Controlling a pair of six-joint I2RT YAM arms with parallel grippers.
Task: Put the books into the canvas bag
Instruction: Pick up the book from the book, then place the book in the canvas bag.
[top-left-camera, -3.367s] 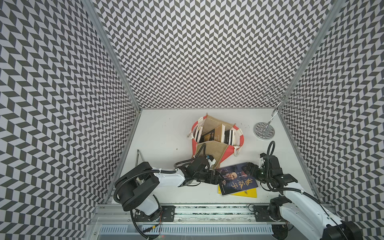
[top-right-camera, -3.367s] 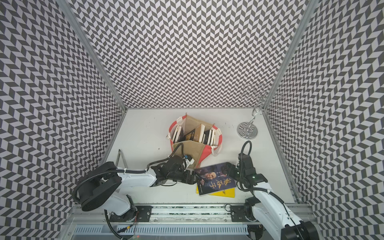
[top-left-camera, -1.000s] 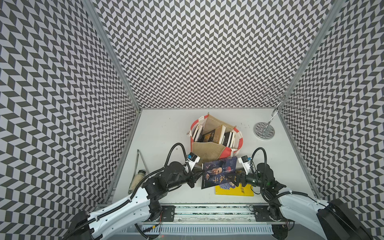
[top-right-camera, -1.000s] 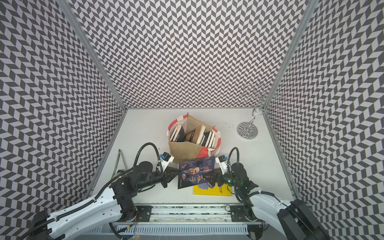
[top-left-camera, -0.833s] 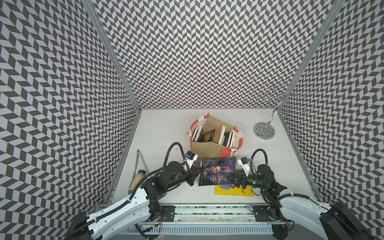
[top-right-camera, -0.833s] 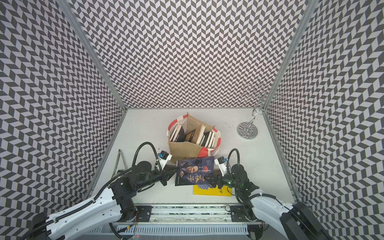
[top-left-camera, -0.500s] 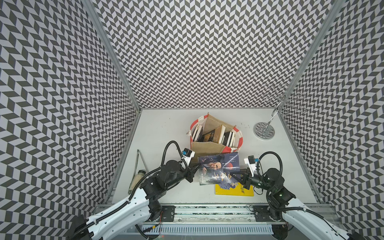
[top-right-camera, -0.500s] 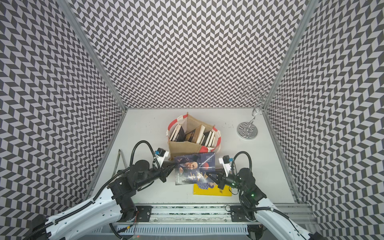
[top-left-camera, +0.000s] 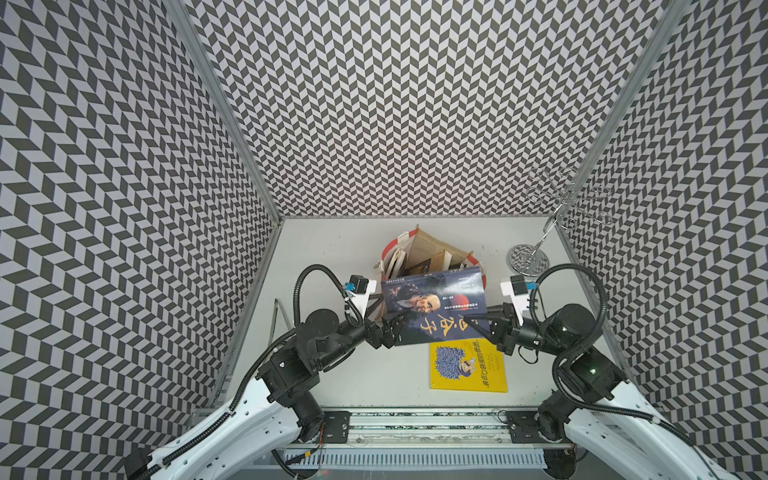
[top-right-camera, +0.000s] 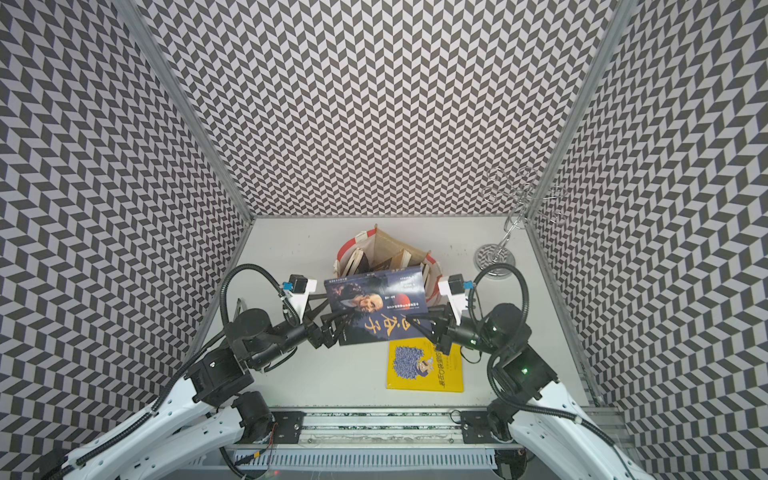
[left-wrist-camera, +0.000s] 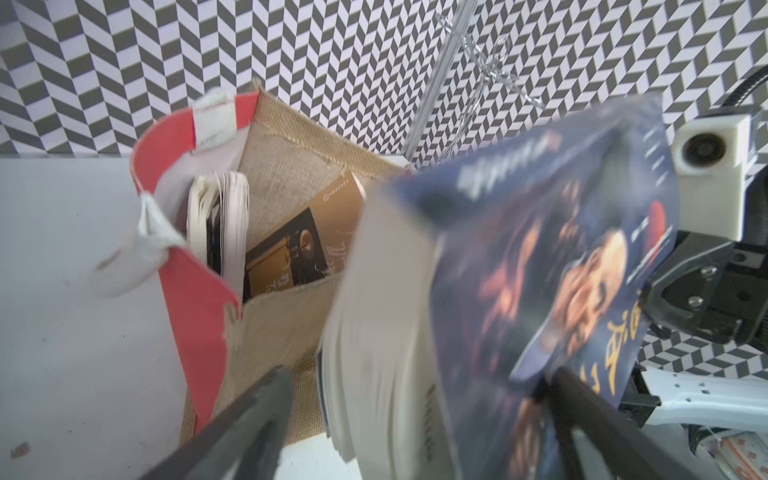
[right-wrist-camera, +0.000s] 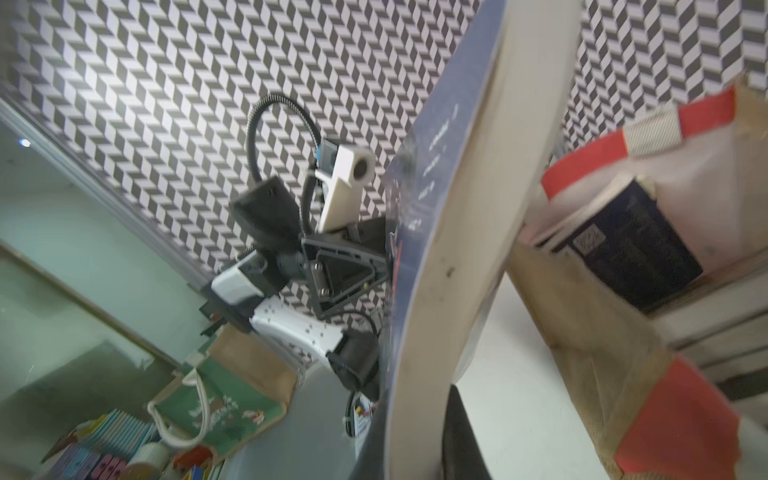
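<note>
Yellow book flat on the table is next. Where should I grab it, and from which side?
Best guess: the yellow book lies flat, so a gripper can only close across an edge. Take the edge toward the right gripper, coming in low from the robot's right.

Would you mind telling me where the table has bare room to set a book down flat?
The widest bare patch lies between the canvas bag, the left wall and the back wall. A smaller one sits between the yellow book and the left arm's base. It is crowded around the navy book and near the wire stand.
</note>
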